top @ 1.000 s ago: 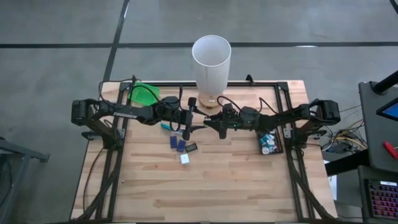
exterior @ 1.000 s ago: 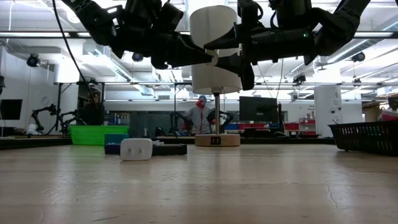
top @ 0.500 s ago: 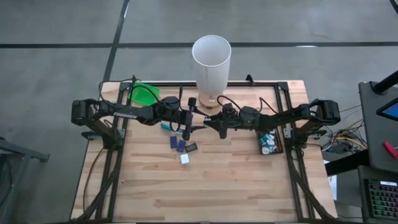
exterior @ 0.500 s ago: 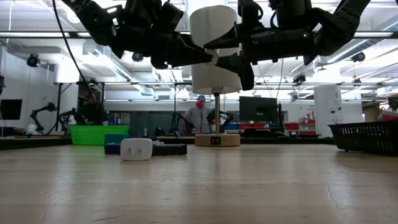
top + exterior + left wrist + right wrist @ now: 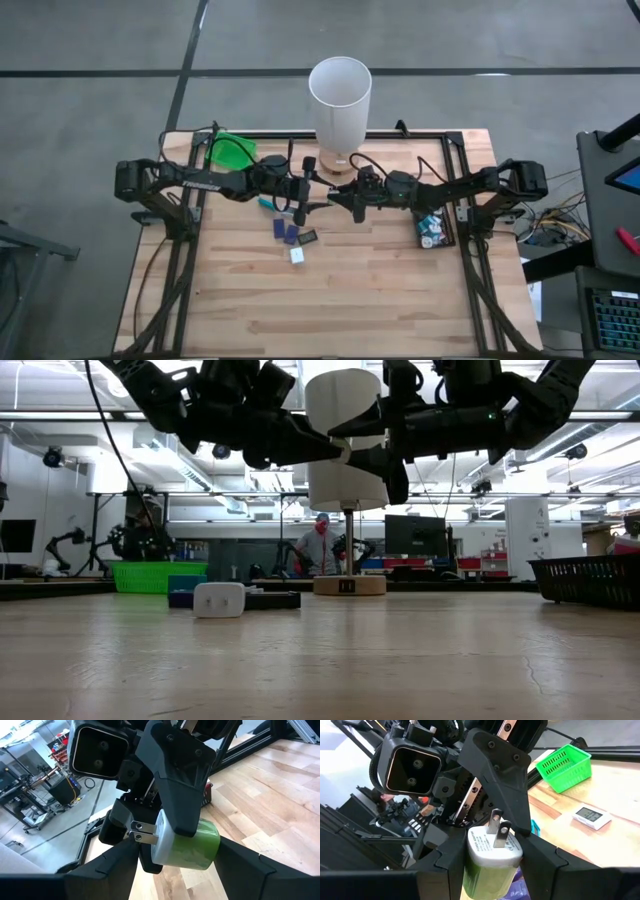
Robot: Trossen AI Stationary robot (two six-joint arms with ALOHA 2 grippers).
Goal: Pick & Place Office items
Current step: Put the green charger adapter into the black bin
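we see both arms stretched level above the table (image 5: 380, 290), meeting near its middle just in front of the tall white cylinder (image 5: 340, 105). between them is a white and green plug adapter (image 5: 185, 845) with 2 metal prongs. the left end effector (image 5: 175, 852) has its fingers part open around the adapter. the right end effector (image 5: 492, 855) is closed on the adapter's body, so only the right arm grips the piece, well above the table in the low view.

on the table below, a few office items (image 5: 292, 234) lie loose: 2 dark blue rectangles, a dark flat piece and a small white block (image 5: 219, 599) nearest the front. a teal bit (image 5: 266, 203) lies beside the left arm.

the green tray (image 5: 231, 152) sits at the table's far left corner, and we cannot tell what it holds. the black tray (image 5: 432, 230) sits at the right edge under the right arm, and it holds several small pieces, white, teal and a bit of red. a small white display unit (image 5: 590, 816) lies on the table near the green tray in the right wrist view.
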